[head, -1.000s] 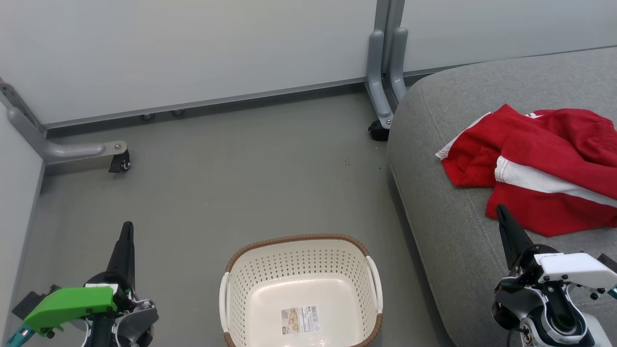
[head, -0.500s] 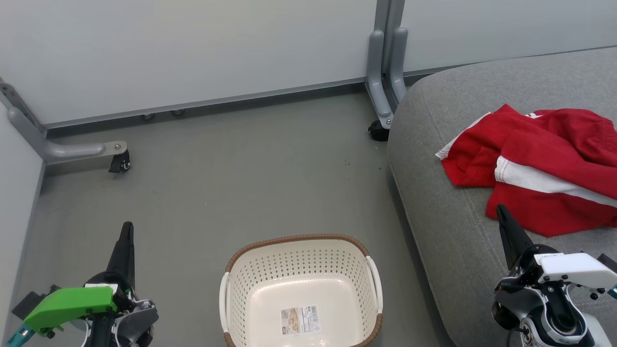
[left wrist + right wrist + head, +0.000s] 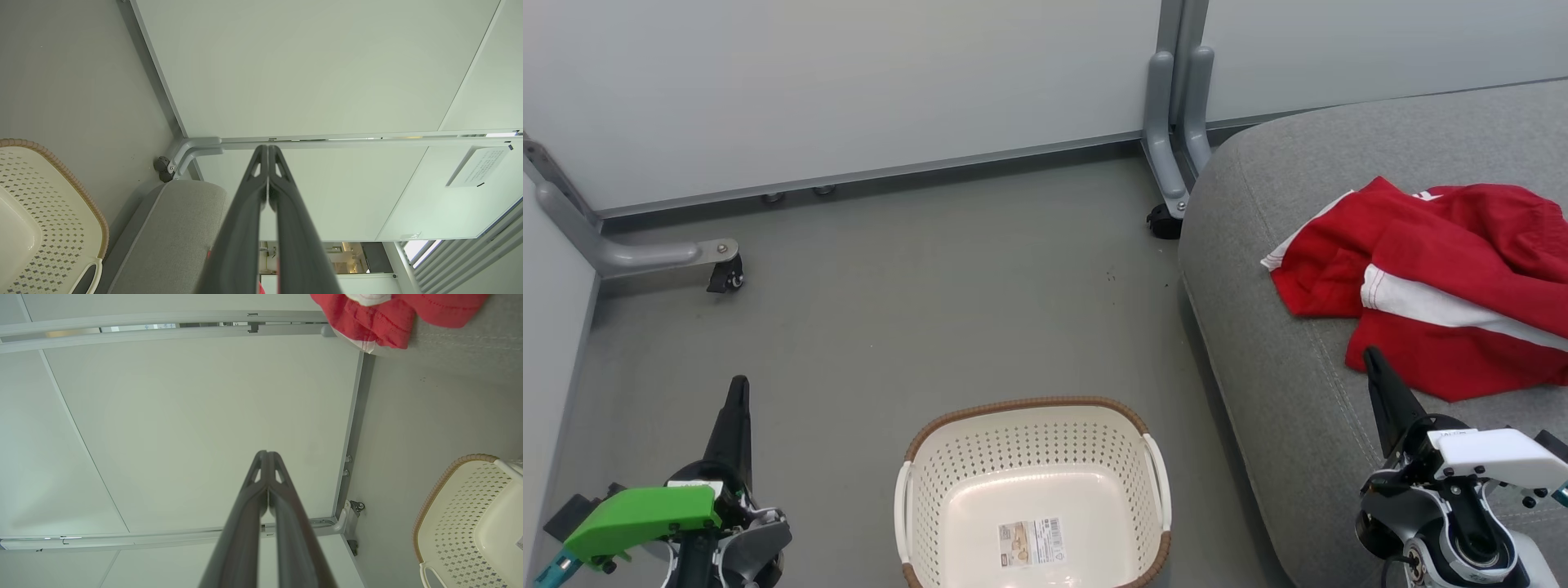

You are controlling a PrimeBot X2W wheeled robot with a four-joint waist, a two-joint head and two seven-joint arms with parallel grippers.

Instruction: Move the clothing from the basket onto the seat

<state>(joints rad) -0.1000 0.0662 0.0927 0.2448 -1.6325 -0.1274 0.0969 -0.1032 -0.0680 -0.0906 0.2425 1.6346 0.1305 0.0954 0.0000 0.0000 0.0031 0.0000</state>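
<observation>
The red clothing (image 3: 1445,278) with white stripes lies crumpled on the grey seat (image 3: 1282,392) at the right; it also shows in the right wrist view as the clothing (image 3: 367,314). The cream basket (image 3: 1033,490) with its brown rim stands on the floor at bottom centre, holding nothing but a label sticker. My left gripper (image 3: 739,388) is shut at the lower left, left of the basket, with nothing in it. My right gripper (image 3: 1372,357) is shut at the lower right, over the seat's front, its tip just short of the clothing's near hem. Both wrist views show the fingers pressed together, left gripper (image 3: 267,148), right gripper (image 3: 266,453).
Pale partition walls close the back and left. A grey caster leg (image 3: 1172,155) stands by the seat's far corner, another caster leg (image 3: 670,253) at the left wall. Grey floor (image 3: 931,310) lies between the basket and the walls.
</observation>
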